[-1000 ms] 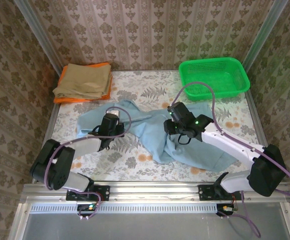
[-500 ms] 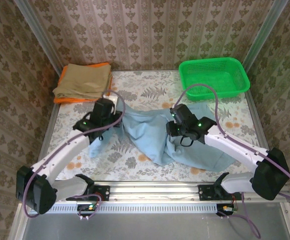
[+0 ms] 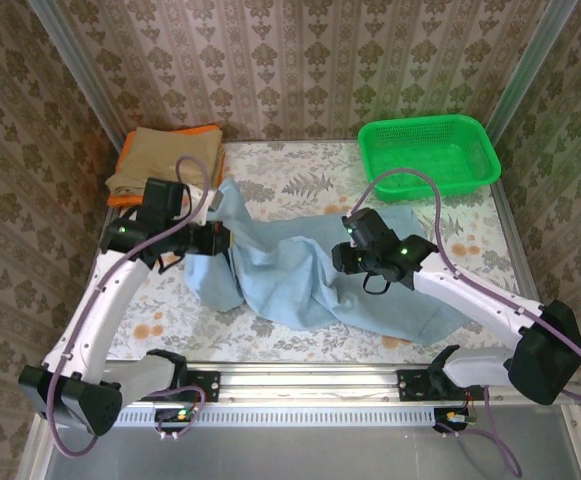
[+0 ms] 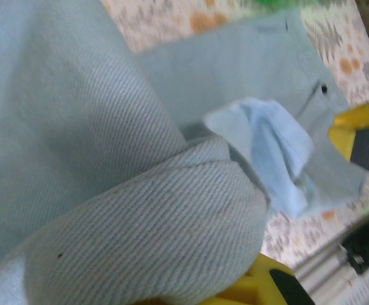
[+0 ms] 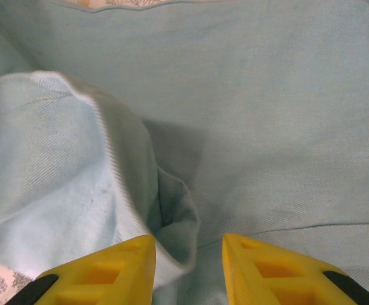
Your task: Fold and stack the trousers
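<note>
FOLD UNDER WAY: In the past second my left pincer (image 3: 213,208), clamped shut on the trousers (image 3: 300,285), has swung up toward the far-left corner. It has hoisted one leg off the table (image 3: 300,185); the rest lies mid-table, not yet stacked. My right pincer (image 5: 187,264) sits part-open over a fold, apparently gripping nothing. Count: one blue pair, one tan pair (image 3: 165,160), one orange cloth (image 3: 122,200), one green basket (image 3: 430,125).

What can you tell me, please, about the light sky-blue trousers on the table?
The light sky-blue trousers are plain, thin twill-like fabric, crumpled and unfolded across the middle of the floral table. The left gripper is shut on one end, holding it raised; the right gripper, jaws apart, sits at a hemmed fold.
</note>
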Robot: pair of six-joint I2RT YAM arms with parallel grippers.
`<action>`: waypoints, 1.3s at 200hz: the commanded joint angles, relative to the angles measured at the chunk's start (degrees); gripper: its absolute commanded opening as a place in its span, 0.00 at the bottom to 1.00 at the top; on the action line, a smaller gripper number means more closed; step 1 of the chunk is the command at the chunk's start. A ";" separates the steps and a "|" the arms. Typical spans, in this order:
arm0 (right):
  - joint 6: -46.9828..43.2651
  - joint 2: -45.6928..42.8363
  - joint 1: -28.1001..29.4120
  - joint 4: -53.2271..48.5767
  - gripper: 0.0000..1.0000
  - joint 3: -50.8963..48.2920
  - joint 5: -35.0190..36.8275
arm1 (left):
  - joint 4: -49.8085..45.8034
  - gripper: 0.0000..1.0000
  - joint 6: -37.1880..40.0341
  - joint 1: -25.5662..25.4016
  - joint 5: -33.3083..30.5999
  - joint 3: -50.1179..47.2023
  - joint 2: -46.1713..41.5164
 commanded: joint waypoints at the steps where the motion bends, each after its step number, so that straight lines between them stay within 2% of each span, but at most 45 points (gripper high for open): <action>1: 1.05 1.29 1.79 -1.11 0.36 1.03 -2.35 | -1.59 0.00 -0.29 1.19 8.34 -3.73 -1.30; 16: 1.22 2.64 2.48 -1.05 0.37 2.36 -2.71 | -0.96 0.00 -1.23 1.19 5.42 -5.35 0.72; 23: 1.37 3.23 2.89 -1.07 0.37 3.01 -2.43 | 0.23 0.05 -2.18 1.35 3.96 -6.03 1.86; 32: 1.69 3.85 3.23 -1.10 0.37 3.81 -2.40 | 2.57 0.02 -5.15 1.43 -1.04 -7.05 2.78; 41: 2.49 4.46 4.04 -0.32 0.37 4.51 -1.76 | 5.55 0.12 -7.89 1.46 -4.43 -7.87 3.85; 56: 3.67 5.98 6.60 1.56 0.37 5.80 -1.57 | 12.43 0.15 -10.37 1.73 -4.10 -8.49 6.84; 64: 4.09 6.39 8.29 1.94 0.37 6.72 -1.50 | 14.64 0.29 -10.75 1.87 -5.31 -7.58 9.73; 72: 4.50 8.83 9.71 2.04 0.37 7.52 -1.14 | 16.34 0.29 -10.41 2.40 -5.37 -6.04 13.29; 80: 5.00 9.61 10.62 2.42 0.37 7.88 -0.93 | 17.03 0.38 -9.56 2.88 -4.78 -3.74 17.44; 95: 5.93 10.67 11.34 2.76 0.37 8.15 -1.02 | 15.27 0.72 -8.62 3.47 -2.96 1.30 22.94; 106: 5.95 11.09 12.12 2.35 0.37 8.74 -0.83 | 14.17 0.86 -8.64 3.03 -4.74 2.62 22.39; 118: 5.68 11.04 12.99 1.49 0.37 9.04 0.38 | 12.53 0.96 -8.26 1.55 -9.19 2.57 19.06; 128: 5.77 10.79 13.16 1.56 0.37 8.67 0.57 | 8.89 0.98 -7.94 -0.68 -15.16 2.57 15.32; 142: 5.96 10.76 13.18 1.93 0.37 8.10 0.32 | 3.93 0.96 -9.09 -4.09 -22.27 1.58 9.98; 164: 5.70 11.36 13.28 2.62 0.37 7.87 0.02 | 0.07 0.85 -13.51 -9.57 -26.83 -4.02 2.27; 190: 4.30 12.65 13.27 1.83 0.37 8.96 0.49 | -0.11 0.68 -20.56 -15.01 -25.65 -12.08 -6.69; 200: 3.93 12.96 13.15 1.63 0.37 9.31 0.61 | -1.21 0.55 -23.10 -17.18 -26.32 -14.48 -9.08; 206: 3.83 13.06 13.13 1.64 0.37 9.35 0.65 | -1.21 0.51 -24.14 -18.45 -26.47 -16.01 -9.86; 221: 3.60 13.25 13.02 2.45 0.37 8.90 0.57 | 0.14 0.44 -25.83 -20.02 -26.88 -19.75 -10.02; 242: 3.90 14.14 12.52 3.38 0.37 8.41 0.22 | 7.86 0.38 -27.69 -21.10 -24.21 -24.39 -8.76; 260: 4.40 14.24 12.19 4.30 0.37 7.53 -0.45 | 12.56 0.37 -30.13 -21.22 -24.11 -27.28 -7.29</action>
